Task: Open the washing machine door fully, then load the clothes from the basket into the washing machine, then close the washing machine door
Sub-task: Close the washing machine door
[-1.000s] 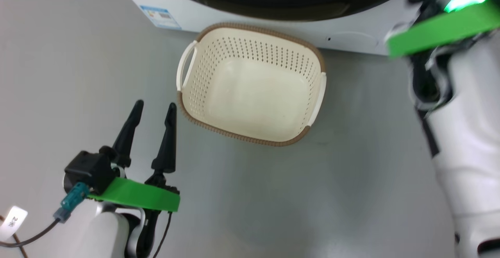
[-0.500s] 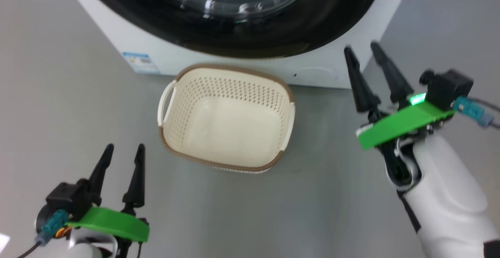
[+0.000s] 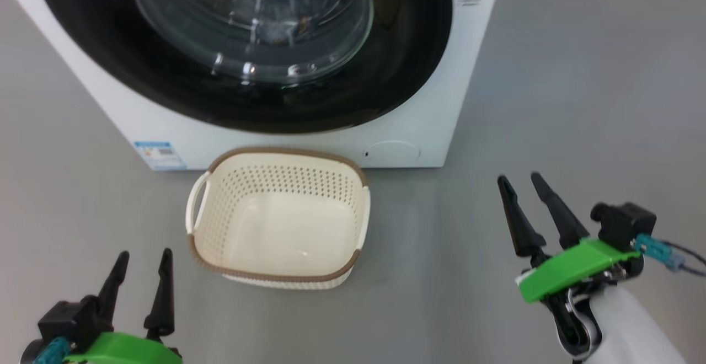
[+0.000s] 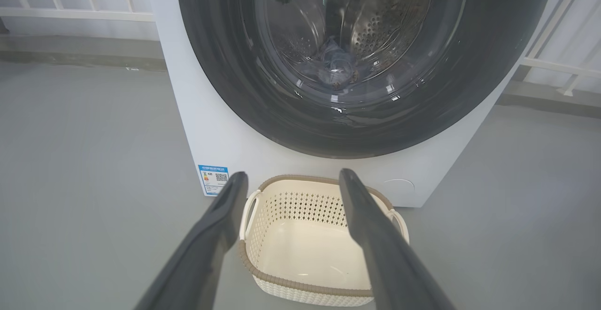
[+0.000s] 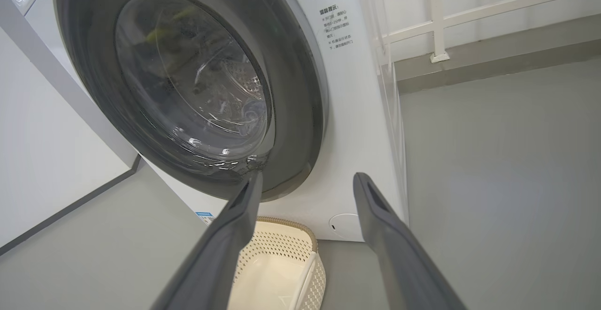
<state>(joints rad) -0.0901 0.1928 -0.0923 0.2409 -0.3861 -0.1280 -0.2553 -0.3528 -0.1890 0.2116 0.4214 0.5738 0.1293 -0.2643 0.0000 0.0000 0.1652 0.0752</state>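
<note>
Grippers nearest: left gripper (image 3: pixel 144 253) sits low on the left and right gripper (image 3: pixel 518 177) low on the right, each with its two dark fingers spread apart and nothing between them. Next out, the basket (image 3: pixel 287 150) stands on the grey floor between them, just in front of the washing machine (image 3: pixel 419 105), with nothing inside it. Behind it the washing machine door (image 3: pixel 242 27) lies flat against the front and looks closed. The clothes (image 4: pixel 335 65) show as a bluish bundle through the glass, low in the drum. Judgement: the task is at or near its end. Risks: (1) the latch state cannot be told from these views; a door pushed to but not clicked could drift open. (2) A hem pinched at the seal would be hidden behind the black ring, so this cannot be checked. (3) A further press on the glossy door with long thin fingers could slip across the bulging glass. (4) A forward reach by the left arm could knock the light basket against the machine.
</note>
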